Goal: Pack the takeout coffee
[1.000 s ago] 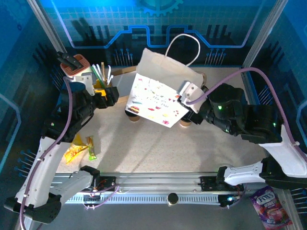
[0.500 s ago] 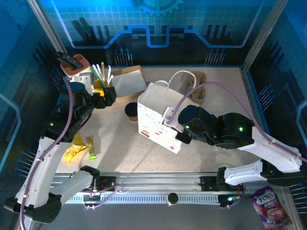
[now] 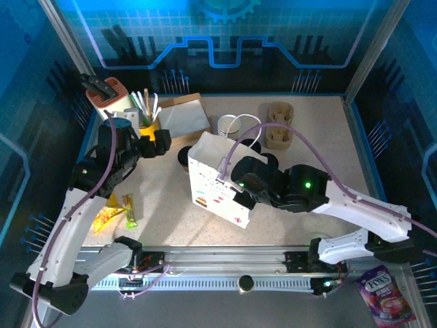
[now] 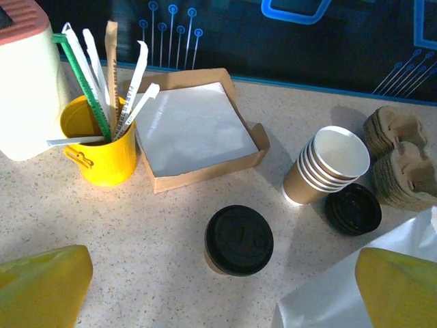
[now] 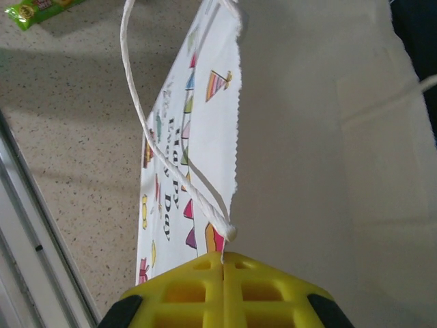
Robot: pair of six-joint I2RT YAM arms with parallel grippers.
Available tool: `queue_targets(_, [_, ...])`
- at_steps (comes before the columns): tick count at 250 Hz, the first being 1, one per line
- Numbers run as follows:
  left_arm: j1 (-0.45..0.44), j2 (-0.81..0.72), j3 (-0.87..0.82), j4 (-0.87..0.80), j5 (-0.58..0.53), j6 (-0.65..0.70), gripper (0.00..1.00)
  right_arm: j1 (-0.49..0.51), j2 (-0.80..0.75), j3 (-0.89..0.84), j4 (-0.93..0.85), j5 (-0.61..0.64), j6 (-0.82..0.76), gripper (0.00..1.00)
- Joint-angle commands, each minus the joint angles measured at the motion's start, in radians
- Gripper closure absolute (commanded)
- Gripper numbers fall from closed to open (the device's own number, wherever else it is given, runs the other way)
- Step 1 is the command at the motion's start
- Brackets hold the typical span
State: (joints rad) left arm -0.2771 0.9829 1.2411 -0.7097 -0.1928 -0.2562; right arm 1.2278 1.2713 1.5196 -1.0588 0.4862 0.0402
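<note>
The purple sweet packet (image 3: 384,292) reads "FOX'S". Script printed on the white paper bag (image 3: 213,186) includes the words "Happy" and "Day".

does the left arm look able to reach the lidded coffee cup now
Probably yes: the lidded cup stands uncovered just ahead of the left arm, jaws open, bare table between; the white bag crowds one side.

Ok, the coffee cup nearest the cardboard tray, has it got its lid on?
Lid on. The coffee cup is capped all over in black and stands upright on the table, beside the cardboard tray.
</note>
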Motion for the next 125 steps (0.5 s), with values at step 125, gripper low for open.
queue_targets(125, [-0.034, 0.069, -0.008, 0.01, 0.17, 0.042, 0.02, -0.028, 0.067, -0.086, 0.126, -0.071, 0.093, 0.8])
